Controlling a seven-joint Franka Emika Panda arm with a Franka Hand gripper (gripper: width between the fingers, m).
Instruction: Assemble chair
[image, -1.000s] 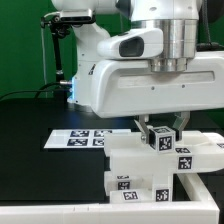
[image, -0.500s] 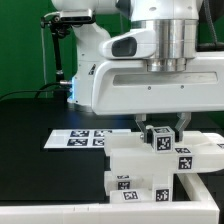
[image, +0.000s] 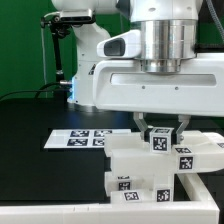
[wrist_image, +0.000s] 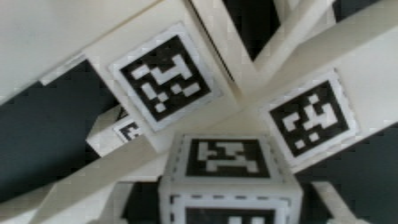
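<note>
Gripper (image: 161, 130) pinches post (image: 160, 143) over block (image: 133, 160); a tilted post may jam on insertion or slip.

table (image: 30, 120): black, flat | marker board (image: 85, 138): lies flat mid-table | chair pieces (image: 135, 168): white tagged blocks just beside board, toward exterior view's right

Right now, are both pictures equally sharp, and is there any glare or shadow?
Exterior view: the gripper and the chair pieces are fairly sharp and evenly lit, white plastic bright but not washed out. Wrist view: the tags sit very close, their edges soft and blurred, with dark shadowed gaps between the pieces.
</note>
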